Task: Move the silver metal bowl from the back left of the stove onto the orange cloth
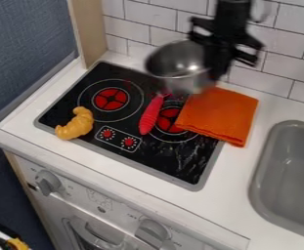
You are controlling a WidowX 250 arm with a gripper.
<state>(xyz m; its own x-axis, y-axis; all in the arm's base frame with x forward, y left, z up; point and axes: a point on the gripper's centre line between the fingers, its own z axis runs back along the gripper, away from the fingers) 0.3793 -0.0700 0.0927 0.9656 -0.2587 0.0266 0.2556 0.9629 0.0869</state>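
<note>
Camera view: the black end effector (218, 73) hangs over the back right part of the stovetop (186, 174), in front of the tiled wall (131, 25). It is closed on the right side of a silver metal pot (174, 78), gripping it near the rim, though blur and the dark parts of the arm hide the exact contact. The pot is held up over the rear of the stovetop, its round opening tipped toward the camera, with a shiny inner bottom in sight.

An orange cloth (221, 115), folded into a rough square, lies partly on the right side of the stovetop and partly on the white desk (227, 197). The bottom of the pot overlaps its upper left corner in the view; whether the two touch cannot be told. Left of the cloth, a red, elongated toy with a textured surface (151, 116) lies between the two red burners, its narrower end pointing toward the pot. A golden-brown toy croissant (76, 125) rests at the front left of the stovetop, just beside the panel with two red knobs (118, 139). A grey sink (290, 168) is set into the desk at the right, well apart from the croissant.
</note>
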